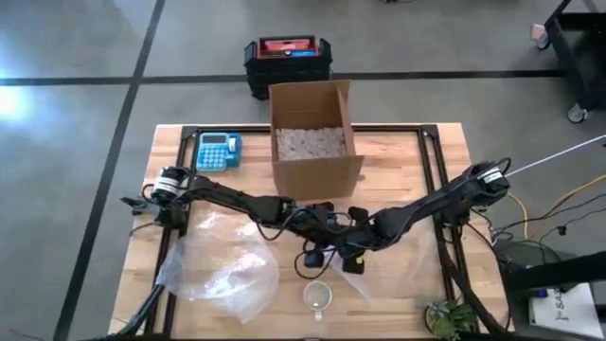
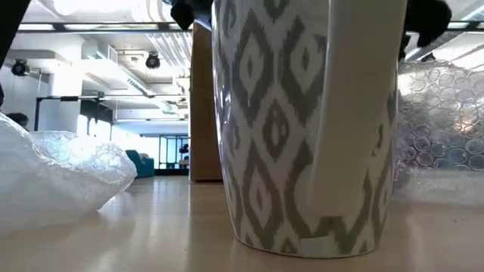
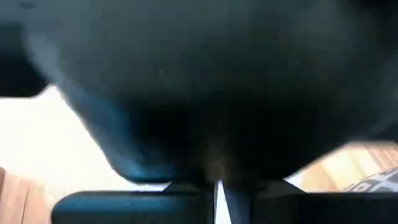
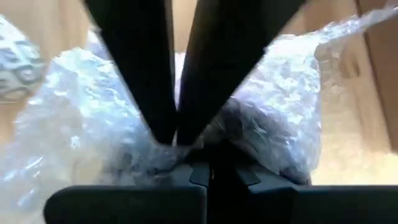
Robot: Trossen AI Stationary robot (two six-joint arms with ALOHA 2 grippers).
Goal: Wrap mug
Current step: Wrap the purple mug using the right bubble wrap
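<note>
Near the front edge of the table, the mug stands upright and uncovered, patterned in grey diamonds, handle toward the low camera. No wrap on it yet.

Right end effector: fingers pinched together on a sheet of bubble wrap, which lies bunched around the fingertips just beside the mug. A second, larger clear sheet lies spread on the table's left side, apart from the mug.

Left end effector: wrist view is blocked by something dark close to the lens; cannot tell whether the fingers are apart or together.

Pose: both arms reach inward from their bases at the table's sides, elbows low, wrists meeting at centre just behind the mug and in front of the cardboard box of packing fill.

Step, as judged: bringing the gripped sheet to the mug. To do it well, keep the pinch firm on an edge, lift the sheet clear rather than dragging it, and avoid nudging the mug, since it sits near the table's edge.
</note>
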